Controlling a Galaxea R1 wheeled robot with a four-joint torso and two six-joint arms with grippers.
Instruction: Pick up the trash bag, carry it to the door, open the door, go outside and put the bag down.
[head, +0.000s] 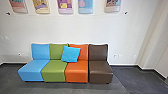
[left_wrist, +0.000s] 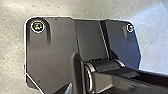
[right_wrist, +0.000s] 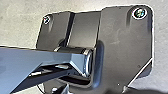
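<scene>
Both wrist cameras look onto the robot's own dark plate and jointed bar, over a pale grey floor (left_wrist: 12, 50). In the right wrist view a dark, blurred patch (right_wrist: 150, 91) lies beside the plate, and I cannot tell what it is. How my two grippers stand is not clear from these views.
Ahead in the head view, a row of blue, green, orange and brown seats (head: 100, 72) stands against a white wall (head: 140, 32). A bright blue cushion (head: 70, 54) leans on them. Several posters (head: 85, 6) hang above. Dark floor (head: 135, 80) runs in front.
</scene>
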